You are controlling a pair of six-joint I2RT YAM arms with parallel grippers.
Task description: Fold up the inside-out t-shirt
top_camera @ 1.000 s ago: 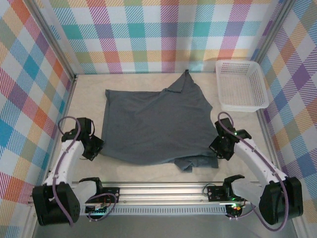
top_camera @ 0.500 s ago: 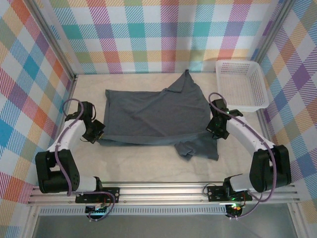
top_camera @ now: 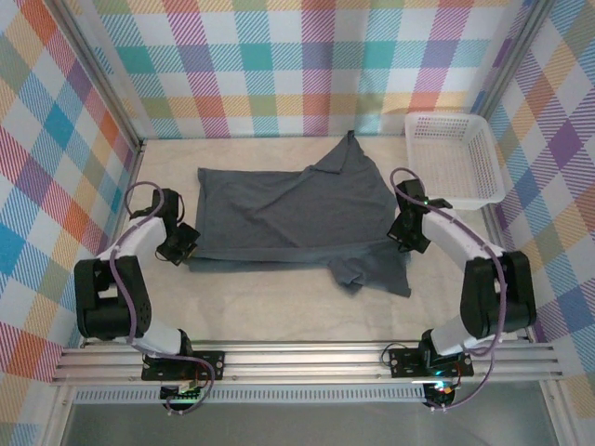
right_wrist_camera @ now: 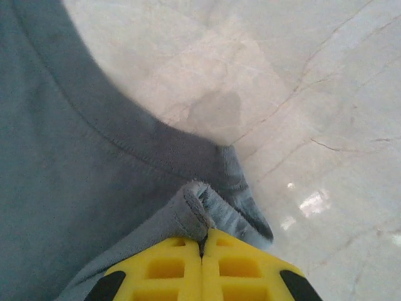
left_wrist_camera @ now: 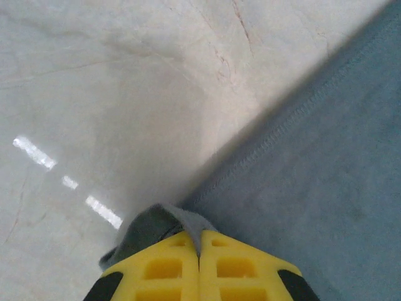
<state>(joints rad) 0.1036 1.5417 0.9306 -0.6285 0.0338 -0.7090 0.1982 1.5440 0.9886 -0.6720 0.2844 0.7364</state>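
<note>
The inside-out t-shirt (top_camera: 288,209) is a dark slate blue-grey cloth lying across the middle of the table, its near edge turned up toward the back in a partial fold. One sleeve (top_camera: 372,271) trails out at the front right. My left gripper (top_camera: 182,243) is at the shirt's near left corner, shut on a pinch of its cloth (left_wrist_camera: 164,219). My right gripper (top_camera: 406,232) is at the near right edge, shut on bunched cloth at the shoulder, by the collar. Both pairs of yellow fingers are pressed together with fabric between them.
A white mesh basket (top_camera: 454,160) stands at the back right, close to my right arm. Plaid walls enclose the table on three sides. Bare pale tabletop (top_camera: 279,311) lies in front of the shirt, up to the metal rail (top_camera: 297,358) at the near edge.
Both grippers have carried the shirt's near edge away from the rail toward the back, so the visible cloth is now shorter front to back. Both arms have stretched further out.
</note>
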